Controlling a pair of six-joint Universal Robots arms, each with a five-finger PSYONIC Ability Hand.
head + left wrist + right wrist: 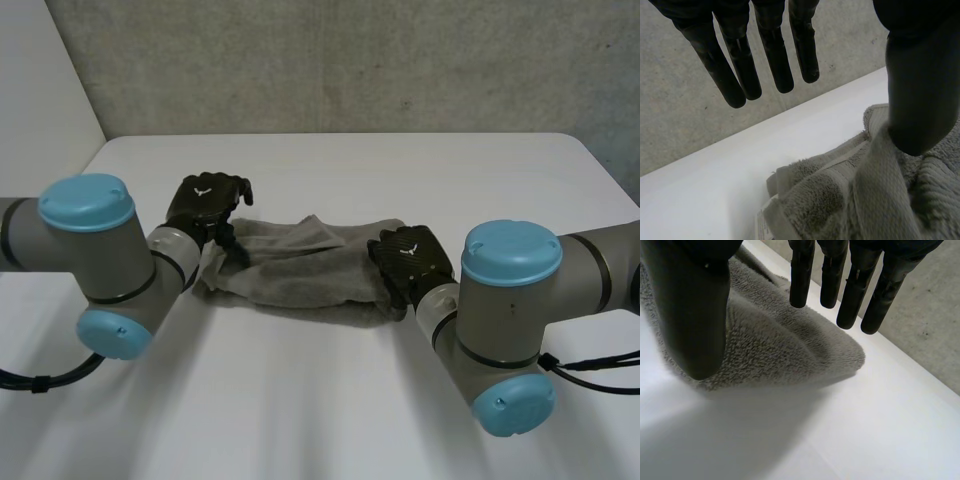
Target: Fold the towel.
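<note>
A grey towel (300, 265) lies bunched in a long strip across the middle of the white table (330, 400). My left hand (205, 205) is at the towel's left end, open. Its fingers (735, 75) stretch straight, off the cloth, while its thumb (920, 100) rests against a raised fold of the towel (840, 200). My right hand (410, 260) sits over the towel's right end, also open. Its straight fingers (860, 295) hover just above the towel (780, 345), near its rounded end. The thumb (695, 315) stands spread apart over the cloth.
A grey wall (350, 60) rises behind the table's far edge. My two arms (100, 260) (520, 300) lie over the near part of the table, on either side of the towel. Bare table stretches beyond the towel.
</note>
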